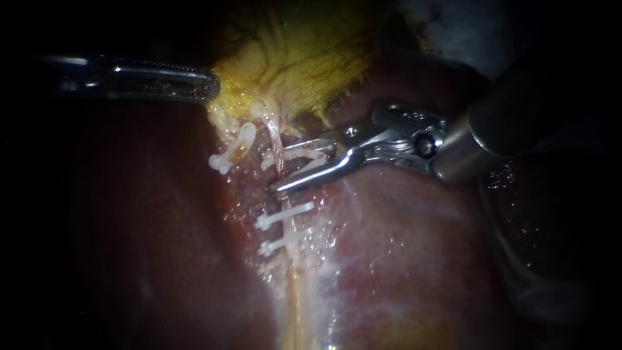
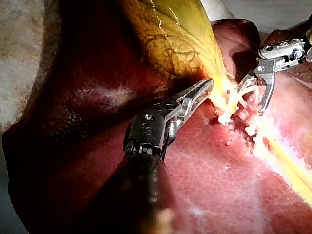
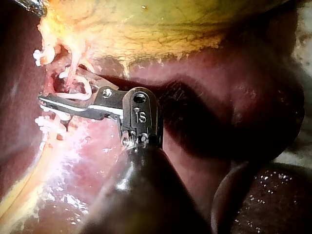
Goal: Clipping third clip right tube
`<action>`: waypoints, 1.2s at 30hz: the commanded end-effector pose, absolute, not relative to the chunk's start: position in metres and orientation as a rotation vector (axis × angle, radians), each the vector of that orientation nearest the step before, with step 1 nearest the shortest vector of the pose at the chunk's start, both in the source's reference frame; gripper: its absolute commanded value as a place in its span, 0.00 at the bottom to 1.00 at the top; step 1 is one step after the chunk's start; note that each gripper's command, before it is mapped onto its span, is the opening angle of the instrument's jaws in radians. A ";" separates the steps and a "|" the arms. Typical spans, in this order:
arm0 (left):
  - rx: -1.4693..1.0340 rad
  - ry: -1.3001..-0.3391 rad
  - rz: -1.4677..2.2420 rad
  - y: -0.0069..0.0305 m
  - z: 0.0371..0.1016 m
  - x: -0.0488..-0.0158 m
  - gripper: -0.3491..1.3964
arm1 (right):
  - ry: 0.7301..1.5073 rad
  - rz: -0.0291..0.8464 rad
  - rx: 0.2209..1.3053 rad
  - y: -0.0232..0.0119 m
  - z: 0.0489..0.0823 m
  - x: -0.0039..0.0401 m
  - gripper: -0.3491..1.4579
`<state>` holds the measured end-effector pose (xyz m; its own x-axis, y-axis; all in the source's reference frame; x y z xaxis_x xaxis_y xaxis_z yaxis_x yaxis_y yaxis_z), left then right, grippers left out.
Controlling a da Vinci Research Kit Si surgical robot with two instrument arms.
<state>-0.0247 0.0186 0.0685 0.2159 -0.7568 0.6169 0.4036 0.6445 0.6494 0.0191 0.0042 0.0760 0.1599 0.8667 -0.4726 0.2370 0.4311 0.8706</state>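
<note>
The right tube [image 1: 277, 137] runs down from the yellow gallbladder [image 1: 304, 52] over the liver [image 1: 414, 259]. Two white clips [image 1: 284, 215] [image 1: 280, 244] sit across it lower down. Above them my right instrument [image 1: 280, 168] straddles the tube, its jaws spread with a white clip [image 1: 304, 157] held between them. The right wrist view shows the same jaws [image 3: 53, 96] across the tube. My left instrument [image 1: 210, 87] comes in from the left, jaws shut on the gallbladder's lower edge [image 2: 207, 87].
Another white clip [image 1: 232, 150] lies on the tube to the left. Frothy, wet tissue [image 1: 253, 194] surrounds the clips. The left wrist view shows my right instrument [image 2: 252, 97] just beyond the gallbladder's neck.
</note>
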 end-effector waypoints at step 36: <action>0.388 -1.080 -0.832 0.0186 0.0685 -0.0247 0.00 | 1.413 0.684 1.103 0.0058 0.0709 0.0201 0.15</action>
<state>-0.0247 0.0187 0.0685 0.2162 -0.7566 0.6170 0.4030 0.6448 0.6494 0.0201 0.0058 0.0710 0.1042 0.9050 -0.4124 0.2307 0.3814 0.8952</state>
